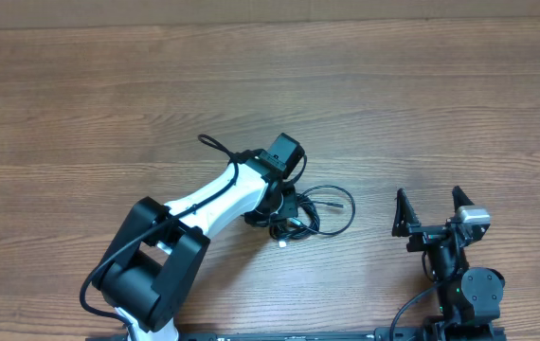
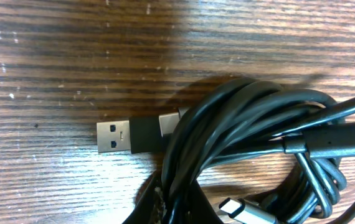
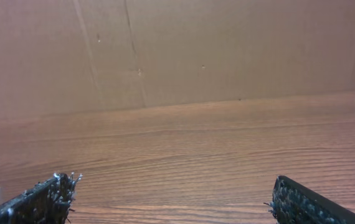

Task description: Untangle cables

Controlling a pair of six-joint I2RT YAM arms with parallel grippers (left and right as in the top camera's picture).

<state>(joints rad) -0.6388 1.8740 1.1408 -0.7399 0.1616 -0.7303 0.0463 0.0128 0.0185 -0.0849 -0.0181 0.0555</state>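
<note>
Cables (image 2: pixel 240 124), black, silver USB plug (image 2: pixel 112 137), in left pincer (image 2: pixel 174 208).

Brown wooden worktop (image 1: pixel 109 85), with long grain lines running side to side. Up close, shows dark stripes and tiny pale specks (image 2: pixel 12 95). Carries a soft dark shadow (image 2: pixel 184 43) across the top middle in the left wrist view. Behind the worktop, a plain tan cardboard wall (image 3: pixel 227 43), standing upright. Meets the worktop along its far edge. Has a few faint creases (image 3: pixel 85 56) and small marks. From above, shows only as a thin pale strip along the top edge.
</note>
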